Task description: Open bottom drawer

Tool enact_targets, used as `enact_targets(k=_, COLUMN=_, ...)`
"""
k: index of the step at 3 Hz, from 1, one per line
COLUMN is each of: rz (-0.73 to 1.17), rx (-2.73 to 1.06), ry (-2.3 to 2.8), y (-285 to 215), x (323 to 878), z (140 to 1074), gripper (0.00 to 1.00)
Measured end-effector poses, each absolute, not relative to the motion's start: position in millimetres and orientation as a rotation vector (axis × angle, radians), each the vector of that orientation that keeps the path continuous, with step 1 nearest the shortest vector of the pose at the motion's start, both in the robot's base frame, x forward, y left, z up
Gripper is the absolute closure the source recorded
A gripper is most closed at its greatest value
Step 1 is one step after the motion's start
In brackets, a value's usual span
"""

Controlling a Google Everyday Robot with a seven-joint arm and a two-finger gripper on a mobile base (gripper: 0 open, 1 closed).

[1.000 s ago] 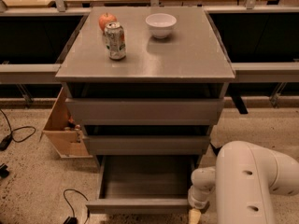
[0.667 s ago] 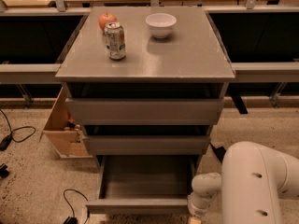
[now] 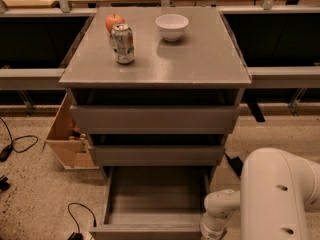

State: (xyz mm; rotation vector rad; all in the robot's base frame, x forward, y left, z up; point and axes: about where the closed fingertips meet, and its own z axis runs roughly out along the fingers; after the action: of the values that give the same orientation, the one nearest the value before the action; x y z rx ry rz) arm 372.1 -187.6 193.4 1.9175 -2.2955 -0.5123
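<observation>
The bottom drawer (image 3: 155, 199) sits at the foot of the grey cabinet (image 3: 200, 64). It is pulled well out toward the camera, so its plain grey tray floor and both side walls show. Its short front panel runs along the lower edge of the view. Above it the middle drawer (image 3: 156, 155) and the top drawer (image 3: 155, 118) each stand a little way out from the carcass, with a dark gap over each front.

The robot's white arm (image 3: 280, 194) fills the lower right corner. Its narrower wrist section drops down just beside the open drawer's right front corner. The gripper (image 3: 212, 235) is at the very bottom edge there, mostly cut off by the frame (whether it is spread or closed cannot be told, nor whether it touches the drawer front).

On the cabinet top, a soda can (image 3: 123, 44) stands upright toward the left. A red apple (image 3: 114, 21) is just behind it, close to touching, and a white bowl (image 3: 172, 26) sits to the right, apart from both. A light wooden box (image 3: 67, 139) leans against the cabinet's left side on the speckled floor (image 3: 35, 194). Black cables (image 3: 20, 144) curl on the floor further left, and another loops near the drawer's left front corner.
</observation>
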Motion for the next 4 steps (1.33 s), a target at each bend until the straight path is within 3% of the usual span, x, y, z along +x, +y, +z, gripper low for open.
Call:
enact_targets(k=1, rz=-0.515, rx=1.893, ry=-2.294, y=-191.2, x=363.4, z=199.9, gripper=0.86)
enact_targets(k=2, rz=-0.545, rx=1.884, ry=-2.266, y=-190.0, x=351.3, z=199.7, gripper=0.88)
enact_targets(k=4, rz=-0.545, rx=1.884, ry=-2.266, y=-190.0, x=351.3, z=199.7, gripper=0.42)
